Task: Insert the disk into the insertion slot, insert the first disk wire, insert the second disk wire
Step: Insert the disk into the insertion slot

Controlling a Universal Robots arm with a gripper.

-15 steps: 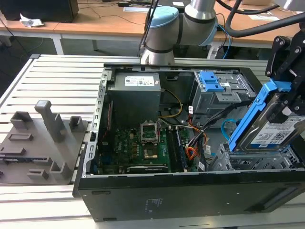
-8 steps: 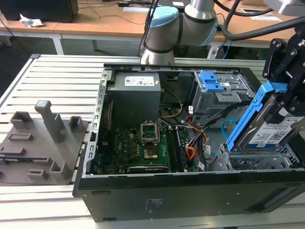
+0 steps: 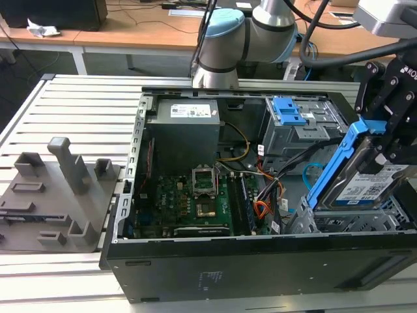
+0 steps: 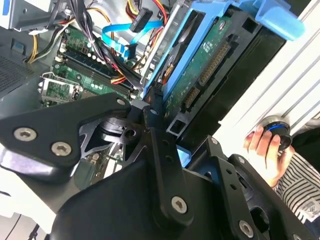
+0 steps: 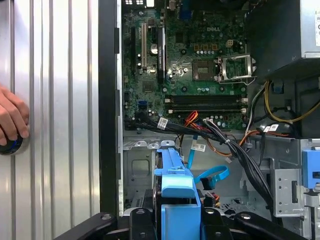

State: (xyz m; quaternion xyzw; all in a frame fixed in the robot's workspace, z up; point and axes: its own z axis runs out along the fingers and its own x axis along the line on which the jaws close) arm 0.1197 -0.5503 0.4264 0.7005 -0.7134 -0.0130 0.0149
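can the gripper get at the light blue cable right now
Probably not: the gripper has its jaws shut on the disk, which hangs tilted over the drive cage, so nothing is free to take the light blue cable.

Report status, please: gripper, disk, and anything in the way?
Gripper shut on disk. Disk tilted above insertion slot, not seated. Second disk wire loops loose near the slot.

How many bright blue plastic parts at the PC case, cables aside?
2. The carrier around the disk, tilted in the jaws over the drive cage; the latch on the grey drive box. More may be hidden.
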